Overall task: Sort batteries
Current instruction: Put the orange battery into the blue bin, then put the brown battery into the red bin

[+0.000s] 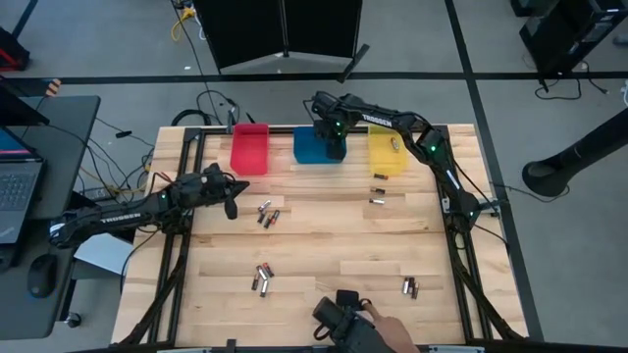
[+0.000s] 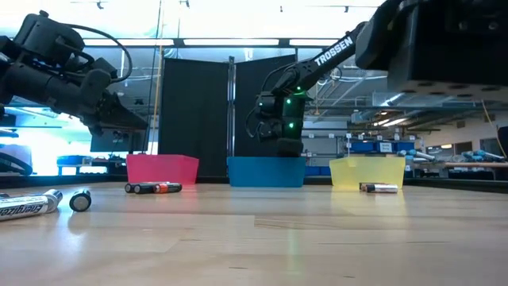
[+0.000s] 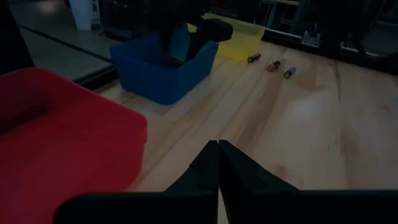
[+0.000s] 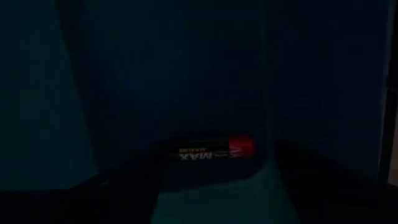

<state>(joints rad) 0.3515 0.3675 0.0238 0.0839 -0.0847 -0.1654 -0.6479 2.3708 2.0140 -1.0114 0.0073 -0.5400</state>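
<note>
Batteries [image 1: 262, 277] sit scattered near the bench's front edge, more mid-bench [image 1: 268, 214], with open wood between. Left gripper [image 1: 232, 208] hovers jaws together before the red bin [image 1: 249, 149]. At the back edge, right gripper [image 1: 335, 149] sits inside the blue bin [image 1: 310, 149], jaws apart over one battery [image 4: 214, 150].

Right arm reaches across the table's far side, elbow bent, wrist pitched down, right gripper [image 1: 335, 147] lowered into the blue bin [image 1: 312, 155], jaws apart in the wrist view. Left arm stretches in from the left edge, low and near level, left gripper [image 1: 232, 199] hanging just in front of the red bin [image 1: 249, 149], well left of the blue bin, fingers [image 3: 208, 165] pressed together, nothing between them.
</note>
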